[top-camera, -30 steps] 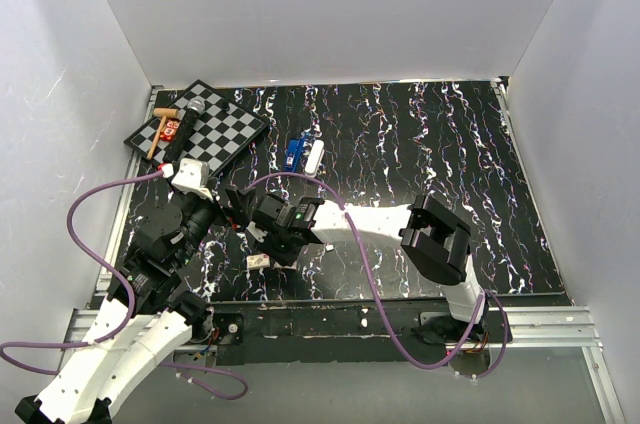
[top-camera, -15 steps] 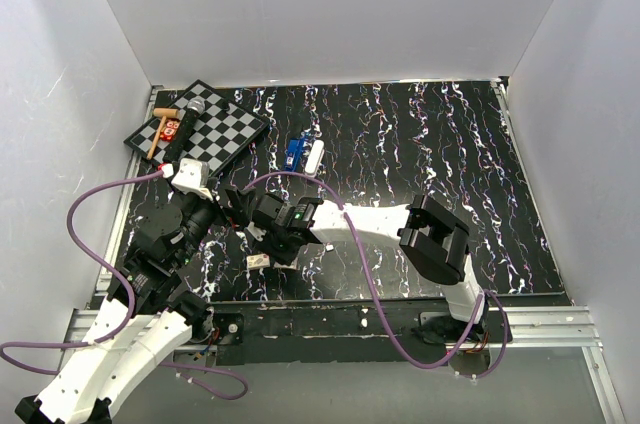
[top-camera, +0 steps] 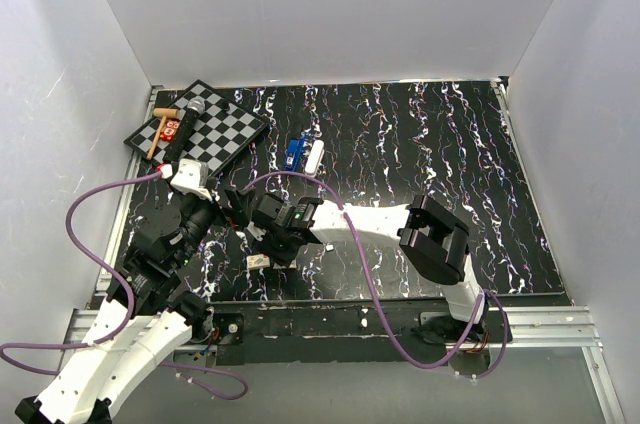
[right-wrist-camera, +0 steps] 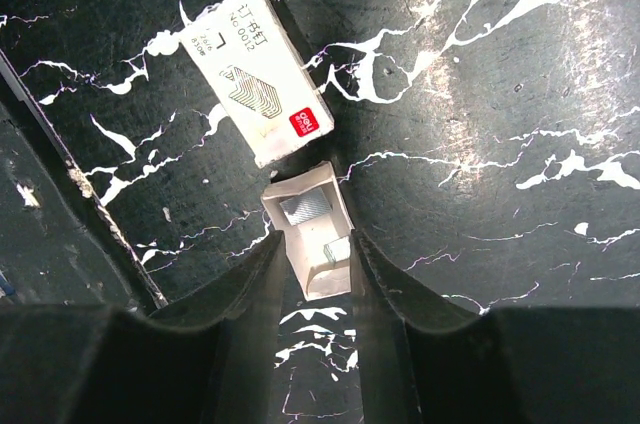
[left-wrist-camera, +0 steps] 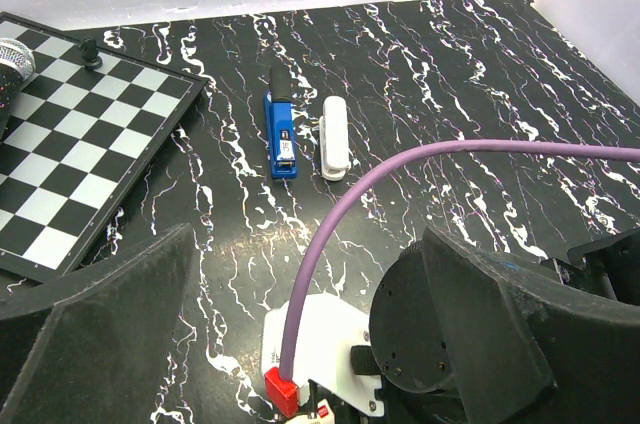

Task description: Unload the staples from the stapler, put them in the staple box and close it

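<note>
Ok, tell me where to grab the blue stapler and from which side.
Best grip the blue stapler mid-body across its narrow width, from above: it lies flat on the table, long and slim. The white piece alongside leaves only a slim gap.

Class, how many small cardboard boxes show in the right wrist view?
2. A closed printed box lies farther out; an open box sits between the jaws of the right gripper. Others may be hidden outside this view.
</note>
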Tool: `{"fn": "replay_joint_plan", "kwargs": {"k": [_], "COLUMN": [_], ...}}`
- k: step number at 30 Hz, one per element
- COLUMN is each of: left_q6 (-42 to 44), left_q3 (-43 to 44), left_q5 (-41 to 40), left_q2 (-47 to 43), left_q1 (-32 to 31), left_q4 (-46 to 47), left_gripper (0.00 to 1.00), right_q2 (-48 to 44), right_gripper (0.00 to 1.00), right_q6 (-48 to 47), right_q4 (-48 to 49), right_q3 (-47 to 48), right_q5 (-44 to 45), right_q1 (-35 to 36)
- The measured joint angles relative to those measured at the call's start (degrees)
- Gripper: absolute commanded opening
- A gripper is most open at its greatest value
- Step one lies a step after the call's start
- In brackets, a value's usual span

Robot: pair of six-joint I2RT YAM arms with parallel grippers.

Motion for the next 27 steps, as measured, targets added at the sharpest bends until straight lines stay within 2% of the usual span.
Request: {"fn": "replay_joint_plan", "kwargs": {"k": [6, 11, 19, 27], "left_q6": [0.0, 0.0, 0.0, 0.0], "left_q3": [0.0, 0.0, -0.2, -0.2], "left_q5": [0.0, 0.0, 0.0, 0.0], "left_q2": [0.0, 0.0, 0.0, 0.0], "left_q1": [0.0, 0.0, 0.0, 0.0], "left_q4": [0.0, 0.0, 0.0, 0.1], "left_gripper": [0.98, 0.98, 0.98, 0.98], "right_q2": [-1.2, -7.2, -15.0, -15.1], "right_gripper": [0.45, 0.49, 0.54, 0.59], "right_q6": [0.8, 3.4, 11.7, 21.9], "right_q4": [0.0, -0.5, -1.7, -5.8], "right_q3": [-0.4, -2.2, -7.4, -12.2], "right_q5": [1.8, 5.3, 10.7, 14.9], "right_q1": [0.0, -0.6, -5.9, -10.5]}}
